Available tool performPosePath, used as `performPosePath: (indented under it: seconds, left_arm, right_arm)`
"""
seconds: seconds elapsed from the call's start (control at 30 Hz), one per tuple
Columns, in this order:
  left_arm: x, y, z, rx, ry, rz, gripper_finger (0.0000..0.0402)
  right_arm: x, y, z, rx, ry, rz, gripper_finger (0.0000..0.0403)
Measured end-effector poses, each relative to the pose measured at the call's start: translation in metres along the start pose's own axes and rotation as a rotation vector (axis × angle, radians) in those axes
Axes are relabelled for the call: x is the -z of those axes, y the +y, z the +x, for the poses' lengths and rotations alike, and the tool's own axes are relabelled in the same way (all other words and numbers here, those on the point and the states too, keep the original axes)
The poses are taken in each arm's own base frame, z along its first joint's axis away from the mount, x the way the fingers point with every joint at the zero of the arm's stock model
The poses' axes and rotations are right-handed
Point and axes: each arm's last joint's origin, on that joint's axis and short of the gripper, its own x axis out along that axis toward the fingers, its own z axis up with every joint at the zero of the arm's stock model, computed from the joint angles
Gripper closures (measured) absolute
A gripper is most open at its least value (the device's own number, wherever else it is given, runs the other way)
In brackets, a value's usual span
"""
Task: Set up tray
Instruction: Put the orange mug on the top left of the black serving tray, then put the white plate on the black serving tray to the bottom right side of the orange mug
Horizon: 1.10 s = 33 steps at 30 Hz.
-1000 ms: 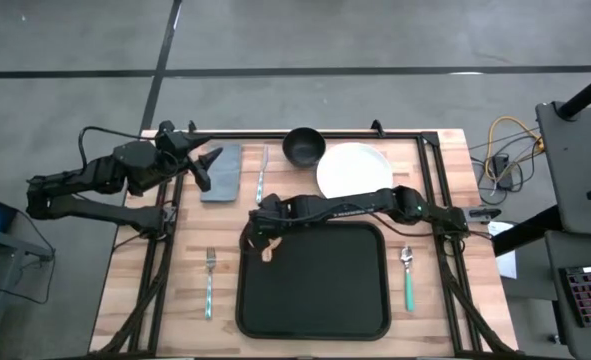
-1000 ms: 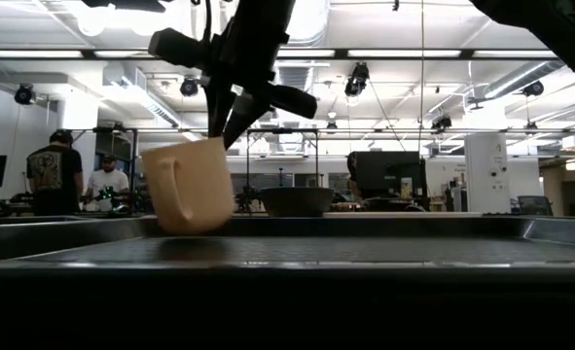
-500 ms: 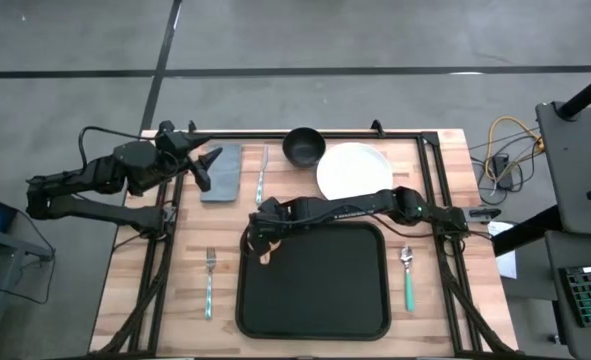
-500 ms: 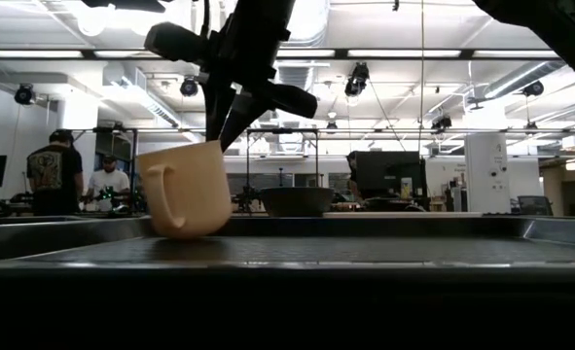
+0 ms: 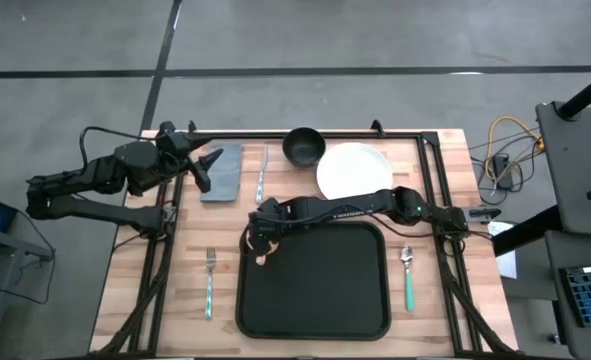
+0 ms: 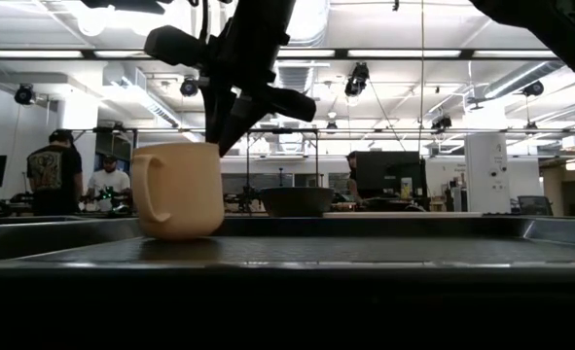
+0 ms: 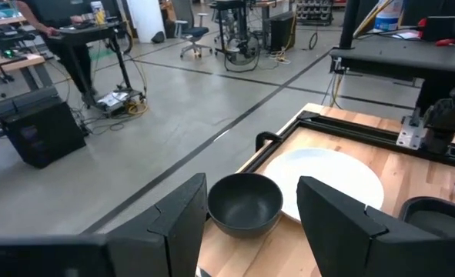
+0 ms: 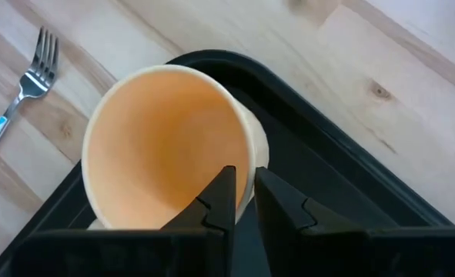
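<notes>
A cream mug (image 6: 177, 190) stands upright with its base on the black tray (image 5: 320, 295), at the tray's far left corner (image 5: 260, 252). Its handle (image 6: 142, 190) faces away from the gripper. My right gripper (image 8: 244, 173) reaches in from the table's right and is shut on the mug's rim; in the low view it stands above the mug (image 6: 231, 131). My left gripper (image 5: 207, 165) waits open at the far left, beside the grey napkin (image 5: 222, 170). In its wrist view (image 7: 252, 188) the black bowl shows between the fingers, farther off. My right gripper pinches the mug's wall at the rim (image 8: 248, 150), on the side opposite the handle. One finger (image 8: 221, 198) is inside the cup and the other (image 8: 282, 206) outside. The fingers come from above, slanting down. The mug sits upright with its base on the tray (image 6: 268, 251).
A black bowl (image 5: 303, 147) and a white plate (image 5: 353, 170) sit at the far side of the table. A knife (image 5: 262, 172) lies next to the napkin. A fork (image 5: 209, 282) lies left of the tray and a green-handled spoon (image 5: 408, 277) right of it. People stand in the room behind (image 6: 55, 175).
The mug hung tilted in my right gripper, its base just over the tray. It has swung upright and its base now rests flat on the tray. The gripper has kept its hold on the rim and shifted slightly toward the tray's left corner.
</notes>
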Motion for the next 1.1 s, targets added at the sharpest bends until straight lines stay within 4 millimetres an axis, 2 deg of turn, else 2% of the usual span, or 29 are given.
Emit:
performPosePath:
  seconds: [0.13, 0.43, 0.7, 0.83, 1.03, 1.1]
  left_arm:
    - [0.000, -0.001, 0.001, 0.003, 0.003, 0.002, 0.0218]
    - [0.000, -0.001, 0.000, 0.027, 0.003, 0.001, 0.0218]
    - [0.000, -0.001, 0.001, 0.028, 0.004, 0.001, 0.0218]
    - [0.000, -0.002, 0.001, 0.049, 0.006, 0.002, 0.0218]
    - [0.000, -0.004, 0.001, 0.106, 0.010, -0.001, 0.0218]
    - [0.001, -0.005, 0.002, 0.116, 0.016, -0.003, 0.0218]
  right_arm:
    - [-0.002, -0.001, 0.000, -0.003, -0.006, -0.007, 0.0358]
    - [-0.003, -0.001, 0.001, 0.001, -0.004, 0.020, 0.0300]
    - [-0.007, -0.004, 0.000, 0.013, -0.012, 0.064, 0.0275]
    - [-0.011, -0.011, -0.016, 0.124, -0.068, 0.042, 0.0266]
    - [-0.019, -0.055, -0.059, 0.433, -0.045, 0.092, 0.0264]
    - [-0.021, -0.059, -0.072, 0.435, -0.102, 0.058, 0.0264]
